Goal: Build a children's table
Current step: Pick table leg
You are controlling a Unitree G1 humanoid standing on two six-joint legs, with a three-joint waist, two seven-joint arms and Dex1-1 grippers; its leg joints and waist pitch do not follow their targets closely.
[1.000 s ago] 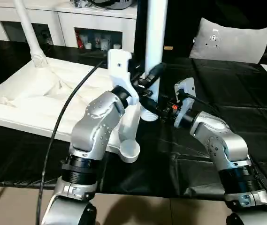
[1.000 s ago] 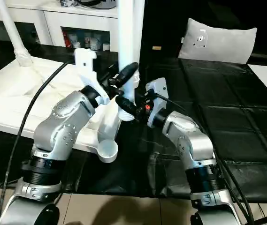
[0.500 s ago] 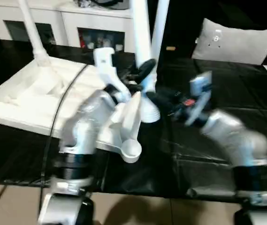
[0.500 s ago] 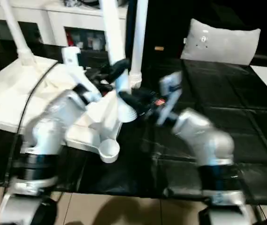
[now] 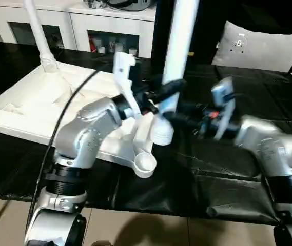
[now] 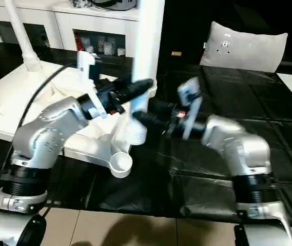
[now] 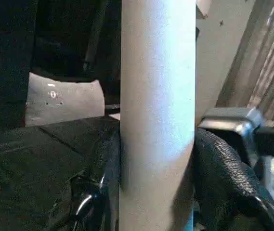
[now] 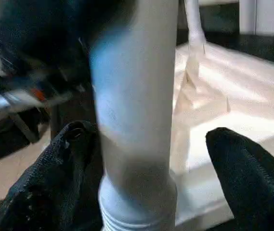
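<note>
Standing upright between left claw (image 7: 158, 192) fingers, leg (image 5: 174, 66)

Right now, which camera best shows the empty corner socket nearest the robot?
The left eye view: the socket sits open and unobstructed below the held leg. The right eye view shows it similarly. I can't make it out in either wrist view.

I work over a low surface draped in a black, creased covering (image 5: 248, 169) that spreads wide to my right. At its far right a grey cushion (image 5: 258, 46) leans upright against darkness. Behind, along the far side, stands a white cabinet (image 5: 79, 23) with glass doors, small bottles and jars dim behind the panes. Near me, pale beige floor (image 5: 151, 230) shows under the covering's edge.
</note>
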